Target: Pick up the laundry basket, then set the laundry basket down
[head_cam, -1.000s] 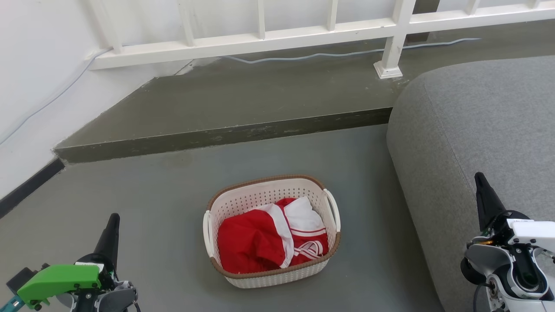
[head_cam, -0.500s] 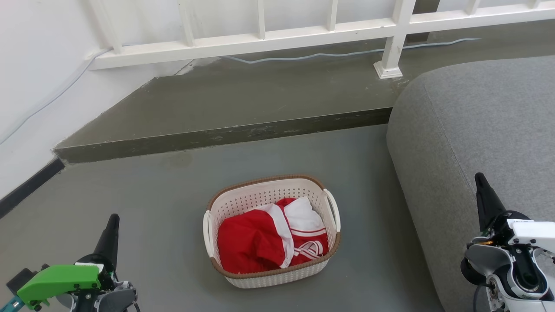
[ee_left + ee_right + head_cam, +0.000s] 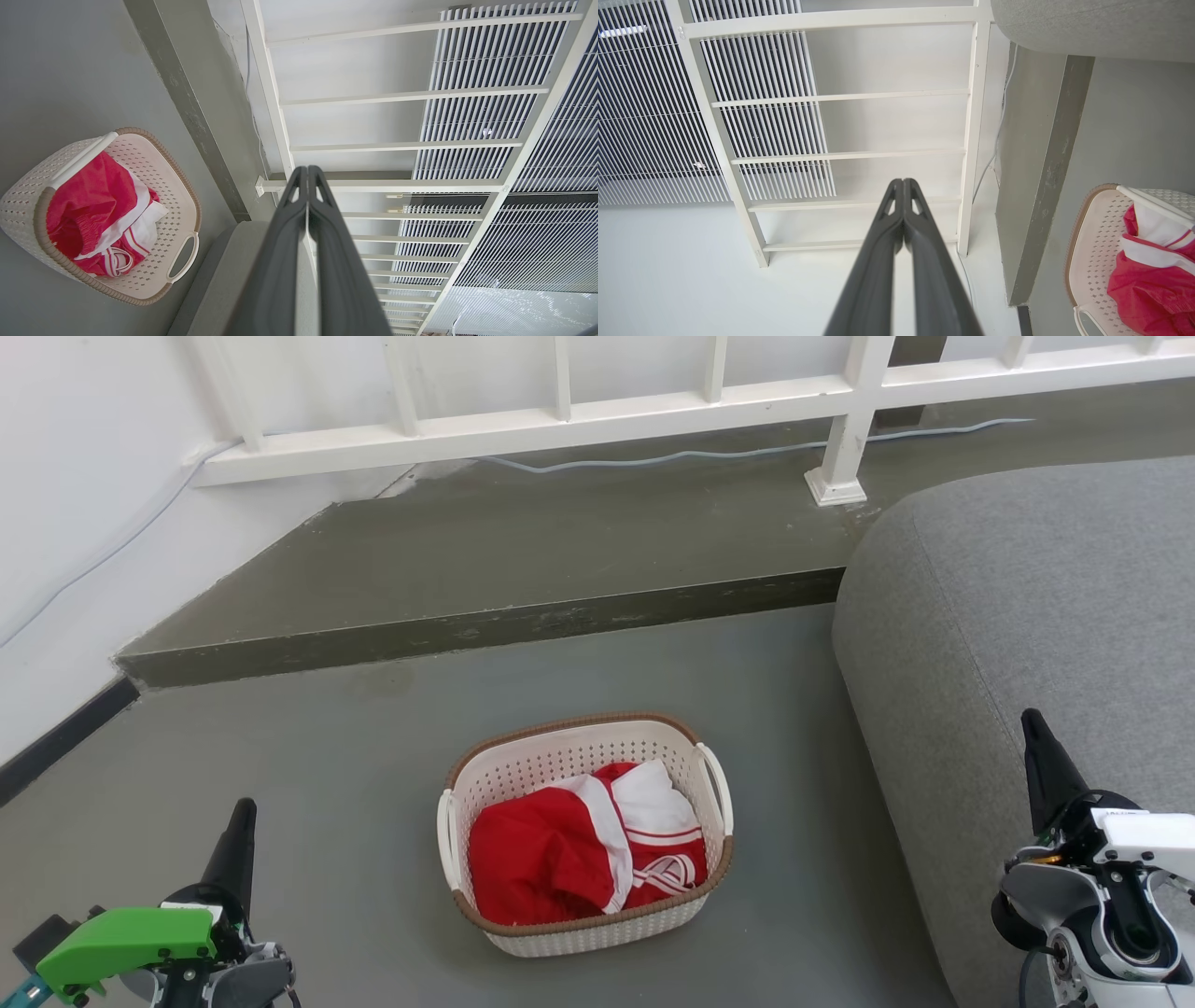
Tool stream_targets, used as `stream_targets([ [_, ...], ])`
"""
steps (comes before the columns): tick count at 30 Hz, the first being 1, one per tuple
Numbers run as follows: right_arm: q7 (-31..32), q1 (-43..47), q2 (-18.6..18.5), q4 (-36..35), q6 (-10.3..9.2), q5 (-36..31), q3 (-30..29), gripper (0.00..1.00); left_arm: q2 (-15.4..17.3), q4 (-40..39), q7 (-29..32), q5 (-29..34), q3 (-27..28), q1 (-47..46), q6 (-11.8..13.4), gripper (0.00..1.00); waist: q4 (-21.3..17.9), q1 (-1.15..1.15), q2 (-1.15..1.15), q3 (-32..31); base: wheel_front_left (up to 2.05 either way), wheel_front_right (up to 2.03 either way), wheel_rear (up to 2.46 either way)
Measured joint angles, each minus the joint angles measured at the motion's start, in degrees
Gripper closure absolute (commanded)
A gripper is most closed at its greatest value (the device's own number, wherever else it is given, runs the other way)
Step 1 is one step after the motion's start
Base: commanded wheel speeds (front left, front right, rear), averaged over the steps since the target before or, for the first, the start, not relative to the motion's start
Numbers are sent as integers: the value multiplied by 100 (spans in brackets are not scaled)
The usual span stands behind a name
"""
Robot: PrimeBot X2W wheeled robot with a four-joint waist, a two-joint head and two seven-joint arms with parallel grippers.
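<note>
**Supervisor:** Report the position of the laundry basket [image 3: 551, 765].

**Operator:** I see it upright on the floor [image 3: 327, 784], between the left end effector [image 3: 245, 812] and the right end effector [image 3: 1034, 728], well apart from both. The grey sofa [image 3: 1027, 616] is near its right side. A red-and-white garment [image 3: 541, 859] lies inside.

**Supervisor:** Handling estimate?

**Operator:** I judge it light: thin perforated plastic with one soft garment. The walls probably flex, while the woven-look rim looks stiffer. Smooth plastic may slip.

**Supervisor:** Grasp points?

**Operator:** I would take the white loop handles, the left handle [image 3: 446, 840] and the right handle [image 3: 719, 789], one per arm, and lift level.

**Supervisor:** End effector state?

**Operator:** Both have their fingers pressed together and hold nothing.
</note>
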Motion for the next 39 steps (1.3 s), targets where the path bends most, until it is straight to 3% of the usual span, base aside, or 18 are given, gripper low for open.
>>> stream_targets([
  [39, 1, -2, 9, 23, 1, 0, -19, 100, -4, 26, 18, 0, 31, -9, -2, 100, 0, 0, 0, -1, 0, 0, 0],
])
